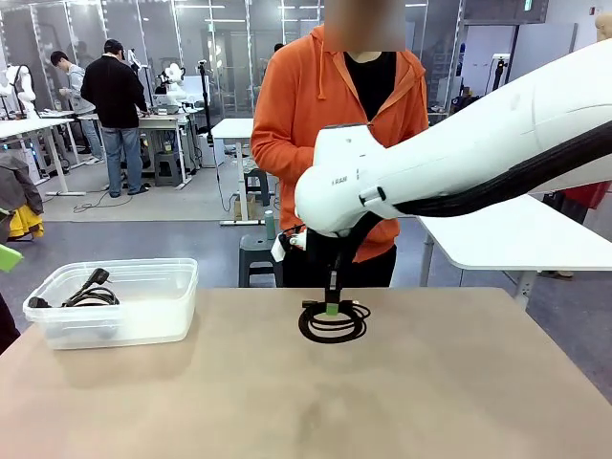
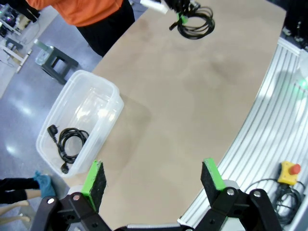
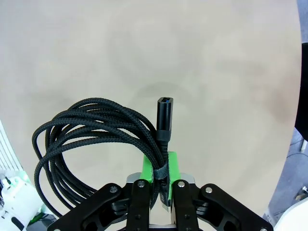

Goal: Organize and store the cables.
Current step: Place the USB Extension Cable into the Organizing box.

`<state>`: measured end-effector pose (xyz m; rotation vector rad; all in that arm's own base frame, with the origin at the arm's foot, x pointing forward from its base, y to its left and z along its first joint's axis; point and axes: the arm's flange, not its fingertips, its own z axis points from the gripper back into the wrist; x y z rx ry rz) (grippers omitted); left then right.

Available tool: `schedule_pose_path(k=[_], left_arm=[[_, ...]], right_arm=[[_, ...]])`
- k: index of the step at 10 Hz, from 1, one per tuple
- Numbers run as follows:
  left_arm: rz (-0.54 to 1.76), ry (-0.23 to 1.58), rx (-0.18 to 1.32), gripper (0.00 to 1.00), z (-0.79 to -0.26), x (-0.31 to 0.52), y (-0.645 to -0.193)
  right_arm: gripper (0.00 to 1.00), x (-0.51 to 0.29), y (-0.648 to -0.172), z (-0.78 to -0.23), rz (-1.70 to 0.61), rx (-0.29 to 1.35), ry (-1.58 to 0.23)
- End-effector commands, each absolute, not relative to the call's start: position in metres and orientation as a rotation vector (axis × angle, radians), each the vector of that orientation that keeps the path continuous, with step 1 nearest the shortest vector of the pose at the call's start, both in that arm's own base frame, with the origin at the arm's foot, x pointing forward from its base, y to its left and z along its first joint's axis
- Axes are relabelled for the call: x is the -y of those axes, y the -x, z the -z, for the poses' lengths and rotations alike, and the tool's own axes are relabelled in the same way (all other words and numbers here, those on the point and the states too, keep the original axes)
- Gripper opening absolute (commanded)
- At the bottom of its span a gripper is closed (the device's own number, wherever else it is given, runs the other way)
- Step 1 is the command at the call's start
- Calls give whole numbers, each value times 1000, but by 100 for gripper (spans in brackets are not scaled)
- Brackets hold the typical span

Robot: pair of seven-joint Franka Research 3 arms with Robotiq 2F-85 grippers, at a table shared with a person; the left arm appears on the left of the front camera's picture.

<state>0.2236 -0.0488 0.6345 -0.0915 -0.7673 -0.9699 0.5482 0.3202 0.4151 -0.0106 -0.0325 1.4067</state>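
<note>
Grip: right fingers [image 3: 173,166] clenched on braided USB cable coil [image 3: 103,118], apparently at its tie strap [image 3: 161,172]. Loops hang beyond and left of the fingers, well above the tabletop [image 3: 216,72]. Lift vertically, no loops spilling, then carry to the clear bin [image 1: 143,325]. The left fingers [image 2: 95,180] are released, empty.

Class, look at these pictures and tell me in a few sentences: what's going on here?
The right claw is shut on a coiled black cable at the far middle of the table, the coil held well off the surface. The left claw hangs open, holding nothing. A second cable already lies in the clear bin at the robot's left. A person in orange stands at the far side.
</note>
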Motion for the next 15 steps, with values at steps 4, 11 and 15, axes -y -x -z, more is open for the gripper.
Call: schedule_pose_path(k=[4, 11, 15], left_arm=[[970, 89, 773, 100, -635, 50, -225], [970, 89, 773, 100, -635, 50, -225], [970, 89, 773, 100, -635, 50, -225]], right_arm=[[0, -344, -568, -378, -1348, 48, 4], [0, -356, -569, -324, -1346, 91, -33], [0, -363, -566, -310, -1368, 53, -65]])
